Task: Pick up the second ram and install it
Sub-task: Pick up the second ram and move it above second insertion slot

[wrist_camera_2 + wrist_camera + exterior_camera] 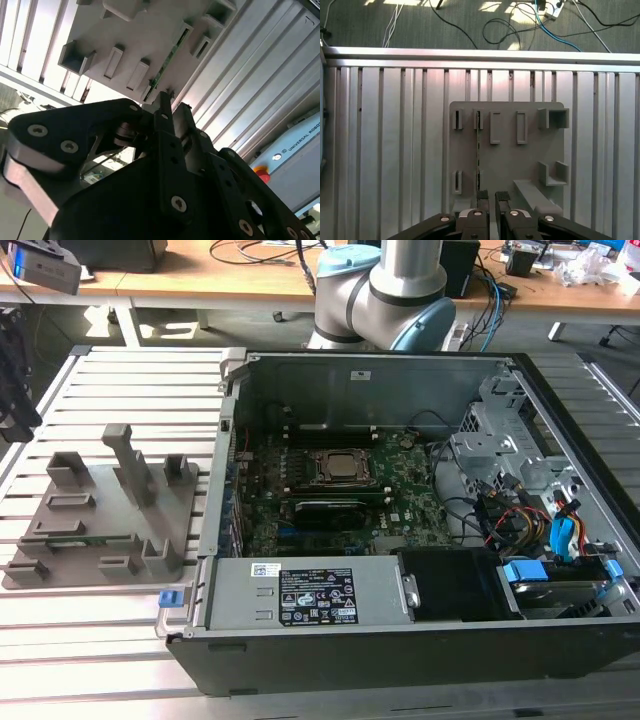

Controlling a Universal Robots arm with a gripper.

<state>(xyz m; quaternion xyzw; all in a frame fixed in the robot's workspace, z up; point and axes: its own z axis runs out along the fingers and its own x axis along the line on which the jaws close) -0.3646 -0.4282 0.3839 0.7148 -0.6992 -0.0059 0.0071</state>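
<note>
Green second ram (478, 145) stands edgewise in the grey fixture (520, 160); the narrow, empty jaws should straddle its edge squarely.

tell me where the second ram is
The second ram stands slotted in the grey holder, at the exterior view's left of the computer case.

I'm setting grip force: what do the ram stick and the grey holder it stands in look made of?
The second ram: green circuit board, likely fibreglass laminate, seen edge-on as a thin green strip. The grey holder: matte, uniform grey with blocky slots, probably plastic, perhaps printed.
</note>
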